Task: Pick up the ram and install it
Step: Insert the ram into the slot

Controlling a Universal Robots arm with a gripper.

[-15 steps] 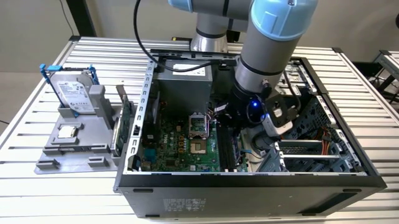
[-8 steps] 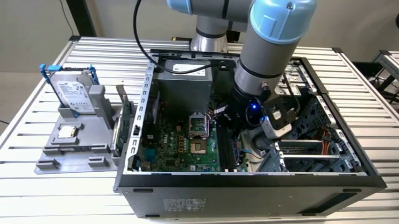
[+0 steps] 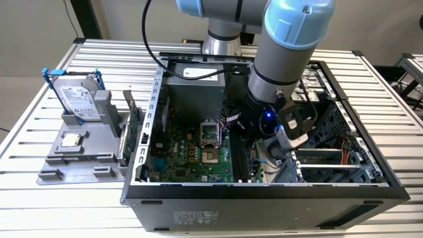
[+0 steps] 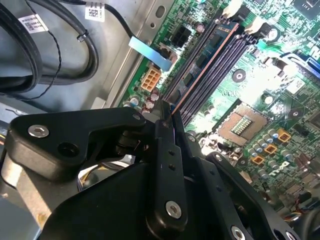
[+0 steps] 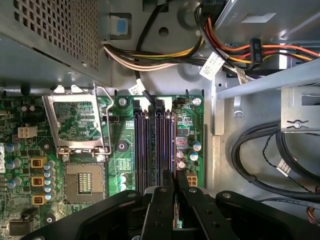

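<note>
My gripper (image 3: pixel 239 139) reaches down inside the open computer case (image 3: pixel 264 191), over the black memory slots (image 5: pixel 150 145) of the green motherboard (image 3: pixel 191 153). In both wrist views the two black fingers (image 5: pixel 162 200) stand shut on the ram (image 4: pixel 205 60), a thin dark blue stick with black chips and a copper-coloured edge. The ram (image 5: pixel 174 147) runs along the outermost slot, on the side away from the CPU socket (image 5: pixel 82 185). I hold it near the middle. Whether it is fully seated I cannot tell.
A grey fixture (image 3: pixel 79 158) at the exterior view's left carries a hard drive (image 3: pixel 78 99), a small silver chip (image 3: pixel 71 140) and a green card (image 3: pixel 132 124). The power supply (image 3: pixel 195 87), cable bundles (image 5: pixel 160 55) and a drive cage (image 3: pixel 330 158) crowd the slots.
</note>
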